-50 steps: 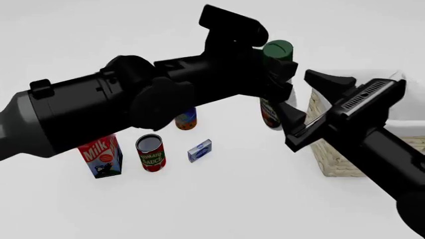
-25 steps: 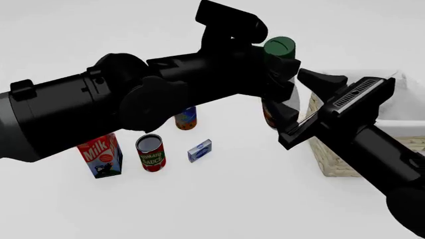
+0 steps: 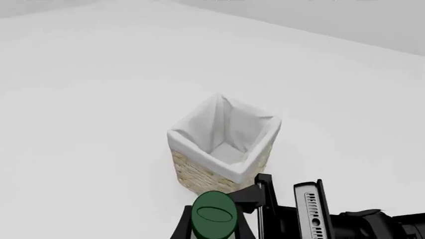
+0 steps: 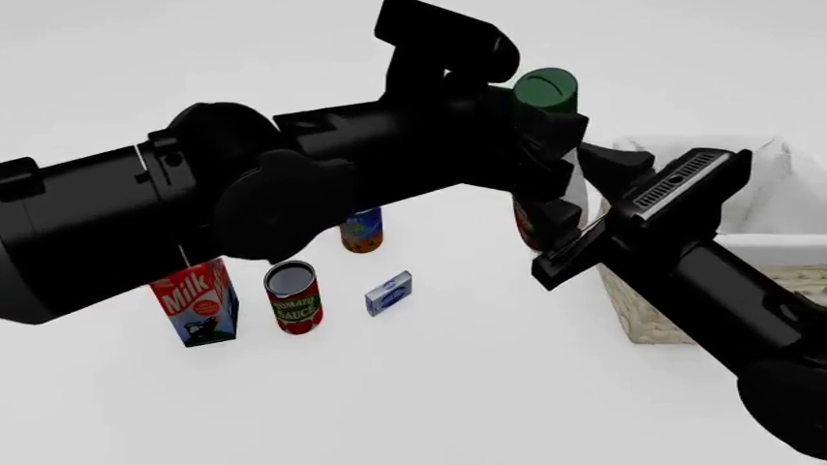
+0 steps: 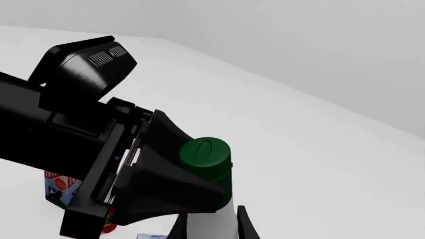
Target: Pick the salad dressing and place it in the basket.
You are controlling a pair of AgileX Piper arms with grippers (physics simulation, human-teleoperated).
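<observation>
The salad dressing (image 4: 545,90), a white bottle with a dark green cap, hangs upright above the table, just left of the basket (image 4: 672,312). My left gripper (image 4: 553,150) is shut on it just below the cap. The cap also shows in the left wrist view (image 3: 214,214), with the lined basket (image 3: 202,149) beyond it. My right gripper (image 4: 578,208) is open, with its fingers on either side of the bottle's white body. In the right wrist view (image 5: 209,224) the bottle (image 5: 207,155) stands between the fingertips, and the left gripper's finger (image 5: 166,184) covers its side.
A milk carton (image 4: 197,305), a tomato sauce can (image 4: 294,295) and a small blue box (image 4: 387,293) stand on the table at the front left. A small orange and blue can (image 4: 363,231) peeks out below the left arm. The basket sits at the right edge.
My right gripper has moved left and up until its fingers flank the bottle. The left gripper has raised the bottle slightly.
</observation>
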